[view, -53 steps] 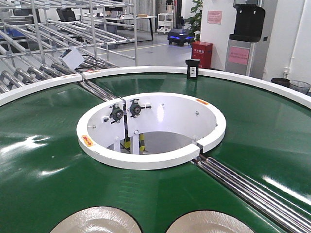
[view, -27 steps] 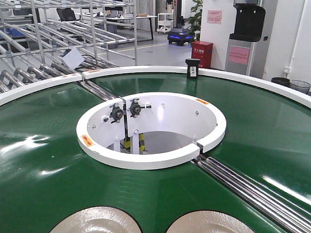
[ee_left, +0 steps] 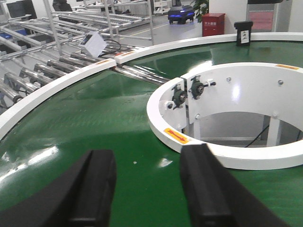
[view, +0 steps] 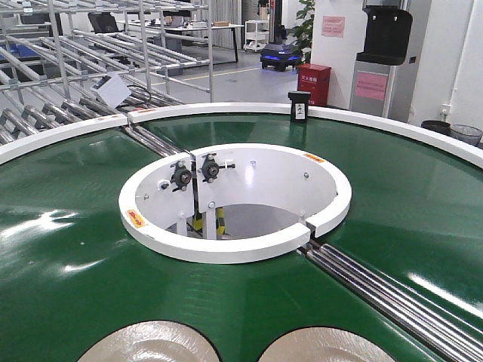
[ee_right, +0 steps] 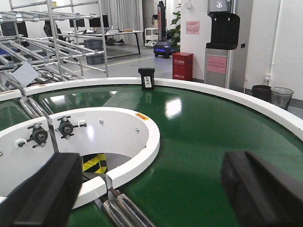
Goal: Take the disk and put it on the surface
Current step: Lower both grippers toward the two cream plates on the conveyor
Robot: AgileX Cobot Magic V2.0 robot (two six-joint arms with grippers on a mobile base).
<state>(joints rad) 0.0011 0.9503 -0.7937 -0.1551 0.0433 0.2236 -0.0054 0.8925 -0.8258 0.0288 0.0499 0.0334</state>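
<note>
The exterior front-facing view looked down on a big green belt (view: 68, 249) shaped like a ring. A white ring (view: 226, 249) stood around the hole in its middle. Two round plates showed at the very bottom edge. The first disk (view: 151, 343) lay flat on the belt at the lower left. The second disk (view: 324, 348) lay flat just beside it, at the lower right, with a thin strip of green between them. Both were pale tan and a little shiny, with faint circles on top. Only their upper parts showed, because the edge of the picture cut them off. Shiny metal rollers (view: 392, 298) ran across the belt on the right. A small black box (view: 299, 107) sat on the far white rim, and a red box (view: 314, 83) stood on the floor behind it.

The left wrist-mounted view showed the left pincer (ee_left: 149, 189) above the green belt, near the white ring. Its two black fingers (ee_left: 97, 189) stood apart with a clear gap. Only green belt showed in that gap, so it held nothing.

The right wrist-mounted view showed the right pincer (ee_right: 151, 189) above the belt too. Its black fingers (ee_right: 260, 189) sat at the far corners of the picture, spread very wide. Nothing was held between them.
</note>
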